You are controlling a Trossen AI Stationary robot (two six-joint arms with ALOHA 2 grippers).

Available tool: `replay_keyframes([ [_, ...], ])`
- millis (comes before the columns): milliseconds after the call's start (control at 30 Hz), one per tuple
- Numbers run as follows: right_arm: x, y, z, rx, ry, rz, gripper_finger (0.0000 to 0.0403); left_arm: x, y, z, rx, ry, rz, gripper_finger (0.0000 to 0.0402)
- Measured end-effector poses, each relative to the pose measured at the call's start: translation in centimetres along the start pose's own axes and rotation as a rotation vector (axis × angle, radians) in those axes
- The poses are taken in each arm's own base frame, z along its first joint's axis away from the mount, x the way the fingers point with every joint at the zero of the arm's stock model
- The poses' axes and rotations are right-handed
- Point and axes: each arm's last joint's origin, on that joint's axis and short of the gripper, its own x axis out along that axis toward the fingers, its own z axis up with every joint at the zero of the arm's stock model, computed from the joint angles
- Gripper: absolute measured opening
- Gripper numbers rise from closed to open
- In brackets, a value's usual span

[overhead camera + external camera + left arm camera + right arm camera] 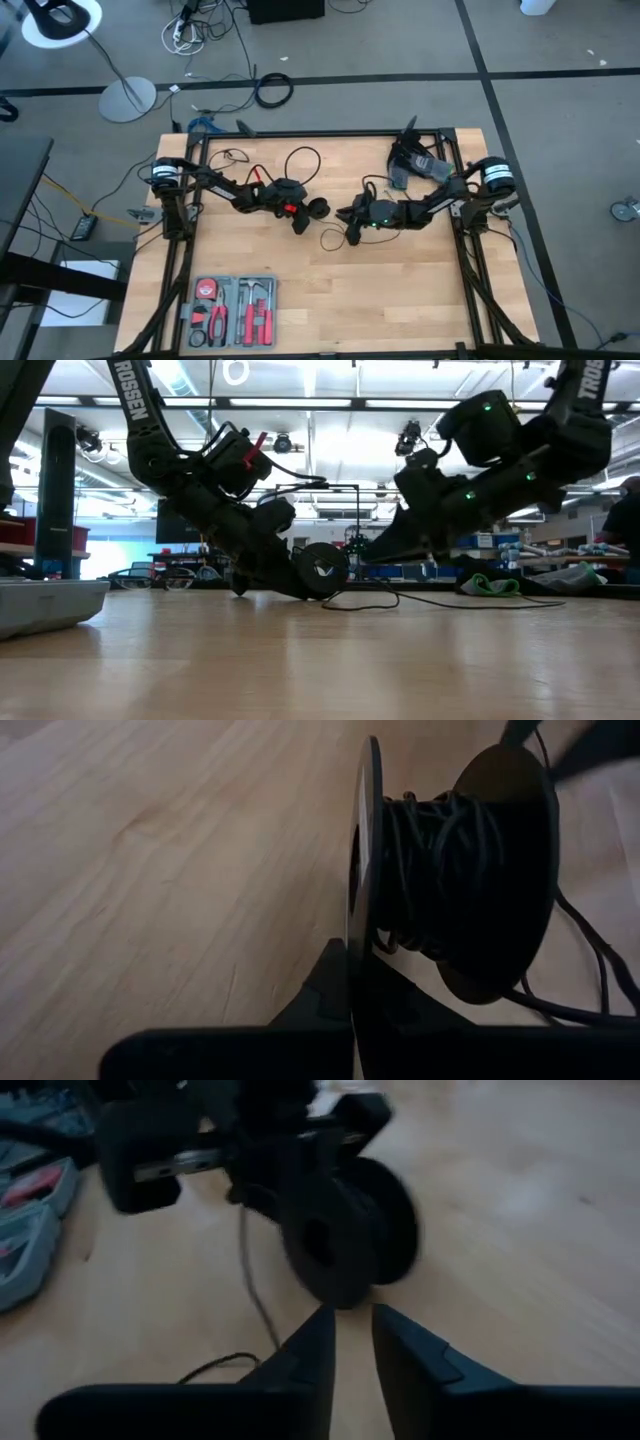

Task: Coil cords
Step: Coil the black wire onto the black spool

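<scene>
The cord is thin and black, mostly wound on a small black spool [440, 870] with two round discs. A loose tail [335, 240] lies slack on the wood. My left gripper [303, 214] reaches in from the table's left and is shut on the spool at mid-table. The spool stands on edge, low over the wood [322, 570]. My right gripper [352, 1342] comes in from the table's right, just short of the spool [345, 1230]. Its fingers are a little apart with bare wood showing between them. My left gripper pinches the rim of the spool's disc [362, 955] between its two fingers, at the disc's lower edge. The fingers slant down from the table's left. The spool stands on edge with its discs upright. Whether its lower rim rests on the wood, I cannot tell.
A grey tool tray [232, 312] with red-handled tools lies at the near left. A pair of dark gloves lies at the far right, and thin black loops [303, 160] lie at the far side. A green object [490, 585] lies on the table beyond the right arm.
</scene>
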Motion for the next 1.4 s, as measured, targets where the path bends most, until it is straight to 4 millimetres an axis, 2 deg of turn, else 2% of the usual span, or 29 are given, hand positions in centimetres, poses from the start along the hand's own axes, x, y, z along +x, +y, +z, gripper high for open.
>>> replay_keyframes([
  [200,0.5,0.5,0.4,-0.039,0.016,0.075,0.0115,0.0,0.0,0.0,0.002,0.0,-0.003,0.0],
  [400,0.6,0.2,-0.2,-0.028,0.12,0.15,0.0146,0.0,0.0,0.0,0.002,-0.002,-0.005,0.0],
  [667,0.5,-0.1,-0.9,-0.074,0.191,0.129,0.0159,0.0,0.0,0.0,0.002,-0.003,-0.005,0.0],
  [800,0.6,-0.1,-0.9,-0.07,0.201,0.124,0.0136,0.0,0.0,0.0,0.002,-0.003,-0.005,0.0],
  [867,0.8,0.1,-0.5,-0.069,0.199,0.122,0.0101,0.0,0.0,0.0,0.002,-0.003,-0.005,0.0],
  [967,1.3,0.5,0.1,-0.099,0.216,0.117,0.0026,0.0,0.0,0.0,0.002,-0.003,-0.005,0.0],
  [1000,1.5,0.6,0.3,-0.119,0.219,0.115,0.0014,0.0,0.0,0.0,0.002,-0.003,-0.005,0.0],
  [1100,1.9,0.6,1.1,-0.129,0.182,0.073,0.001,0.0,0.0,0.0,0.002,-0.003,-0.005,0.0],
  [1400,1.9,-1.3,3.4,-0.096,0.12,0.041,0.0004,0.0,0.0,0.0,0.002,-0.002,-0.005,0.0],
])
